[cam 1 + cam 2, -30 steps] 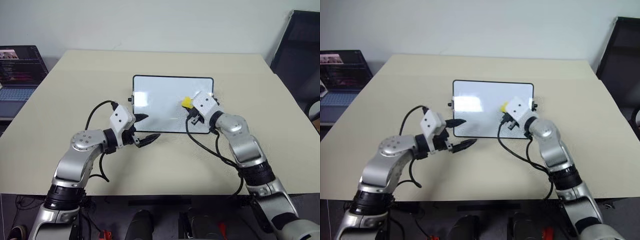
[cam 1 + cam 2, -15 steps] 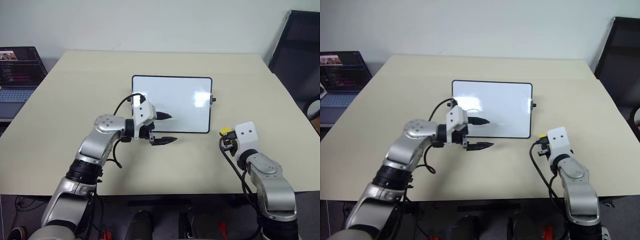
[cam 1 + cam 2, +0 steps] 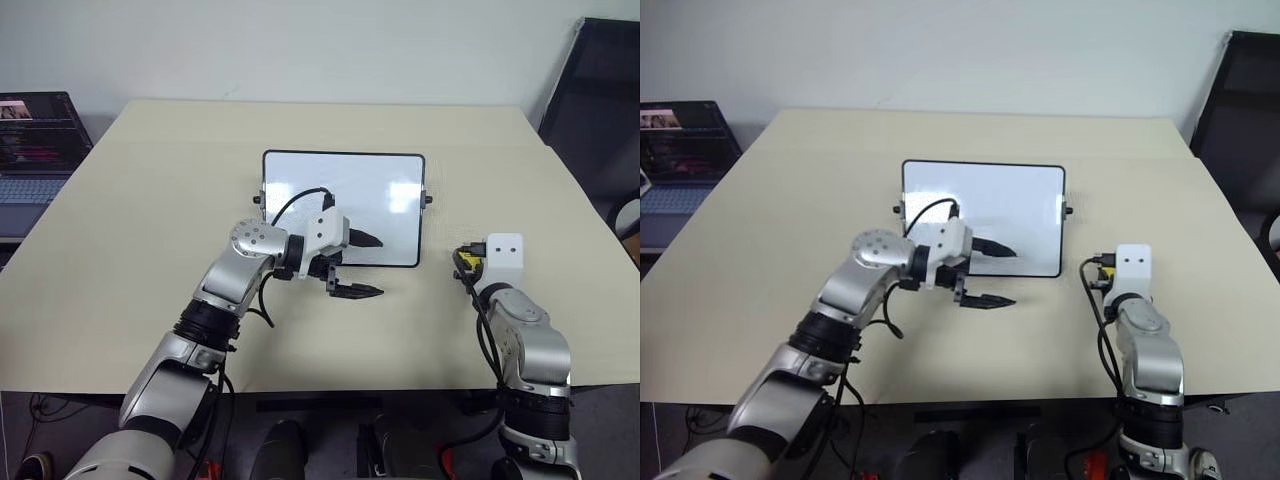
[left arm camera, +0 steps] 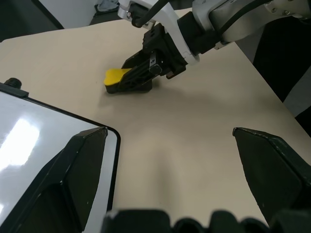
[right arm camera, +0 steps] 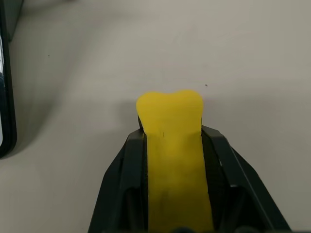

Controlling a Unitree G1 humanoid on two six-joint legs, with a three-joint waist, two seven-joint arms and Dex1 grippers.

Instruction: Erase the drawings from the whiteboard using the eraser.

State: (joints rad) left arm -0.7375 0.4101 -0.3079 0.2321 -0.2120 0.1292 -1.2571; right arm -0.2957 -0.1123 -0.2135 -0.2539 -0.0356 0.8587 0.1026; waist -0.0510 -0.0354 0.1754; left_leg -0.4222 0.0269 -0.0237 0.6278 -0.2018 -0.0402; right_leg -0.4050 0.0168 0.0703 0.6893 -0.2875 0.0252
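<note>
The whiteboard (image 3: 340,200) lies flat in the middle of the beige table (image 3: 150,250), black-framed, its face blank and glossy; the drawings are out of view. My right gripper (image 3: 463,262) is down at the tabletop just right of the board's near right corner, shut on the yellow eraser (image 5: 170,121), whose end sticks out past the fingers and looks pinched. The left wrist view also takes in that eraser (image 4: 116,76) and the board's corner (image 4: 104,133). My left gripper (image 3: 378,266) stands open over the board's near edge, pointing right, holding nothing.
A laptop (image 3: 35,140) sits off the table's left side. A dark chair (image 3: 600,100) stands at the back right. Bare tabletop lies to the left, right and front of the board.
My right gripper has carried the eraser off the board, rightward and down to the table beside it. My left gripper has swung right along the board's near edge, still open.
</note>
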